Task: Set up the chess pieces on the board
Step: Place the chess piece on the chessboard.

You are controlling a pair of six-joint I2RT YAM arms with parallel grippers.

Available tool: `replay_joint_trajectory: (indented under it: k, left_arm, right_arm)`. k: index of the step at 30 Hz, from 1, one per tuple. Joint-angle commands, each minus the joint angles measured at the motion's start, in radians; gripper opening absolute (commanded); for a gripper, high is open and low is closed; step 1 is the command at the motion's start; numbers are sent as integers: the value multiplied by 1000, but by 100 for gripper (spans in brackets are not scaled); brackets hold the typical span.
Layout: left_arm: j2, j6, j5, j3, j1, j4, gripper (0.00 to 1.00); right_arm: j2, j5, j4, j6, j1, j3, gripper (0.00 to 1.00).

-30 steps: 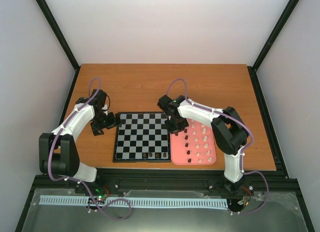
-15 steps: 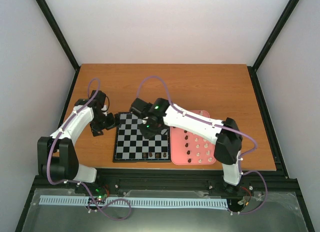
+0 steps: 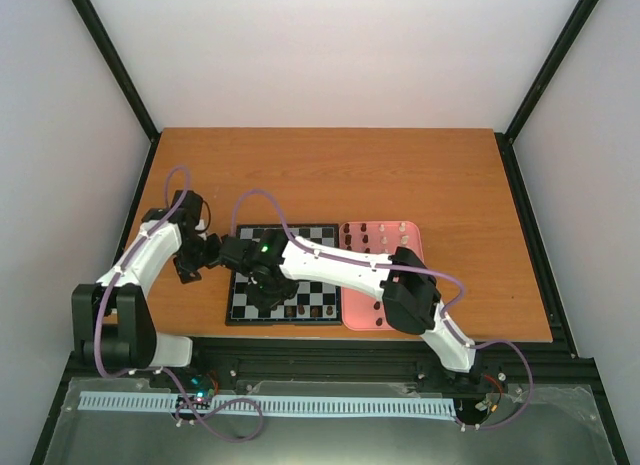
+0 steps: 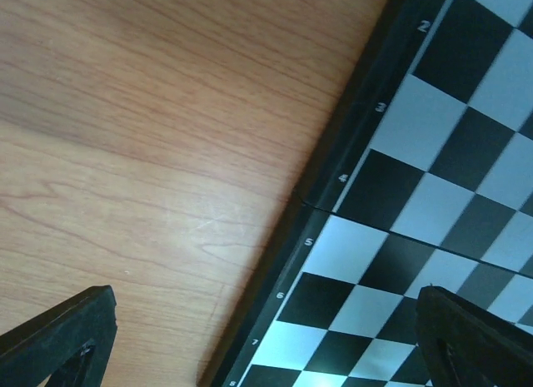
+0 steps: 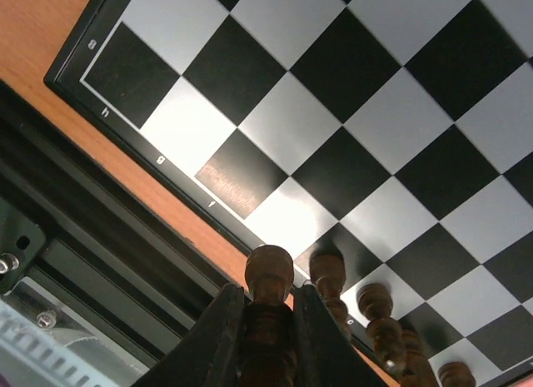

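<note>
The board (image 3: pixel 300 247) with black and pale grey squares lies mid-table. My right gripper (image 5: pixel 269 320) is shut on a dark brown chess piece (image 5: pixel 269 275), whose round head sticks out past the fingertips (image 5: pixel 223 333). It hangs over the board's near left part (image 3: pixel 268 293). Four dark pieces (image 3: pixel 315 311) stand in the board's near row; they show too in the right wrist view (image 5: pixel 329 275). My left gripper (image 4: pixel 266 354) is open above the board's left border (image 4: pixel 333 183), holding nothing. It sits at the board's left side (image 3: pixel 212 253).
A pink tray (image 3: pixel 420 285) right of the board holds dark pieces (image 3: pixel 365 235) and cream-white pieces (image 3: pixel 400 229); my right arm (image 3: pixel 340 267) lies across the board and part of the tray. A black metal rail (image 5: pixel 92 237) runs along the near table edge.
My right arm has swung left from the tray across the board to its near left part, carrying the dark piece. The left gripper has shifted slightly towards me.
</note>
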Motion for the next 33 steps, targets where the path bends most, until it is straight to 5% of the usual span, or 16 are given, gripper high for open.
replay_joint_trajectory:
  k: [1, 10, 33]
  left_arm:
    - [-17, -17, 9, -16, 56, 22, 100]
    - [-28, -52, 35, -50, 149, 35, 100]
    - [-30, -41, 57, -45, 152, 48, 100]
  right_arm:
    - [18, -19, -41, 10, 16, 32, 4]
    - [32, -24, -19, 6, 17, -17, 4]
    - [84, 2, 41, -32, 11, -43, 6]
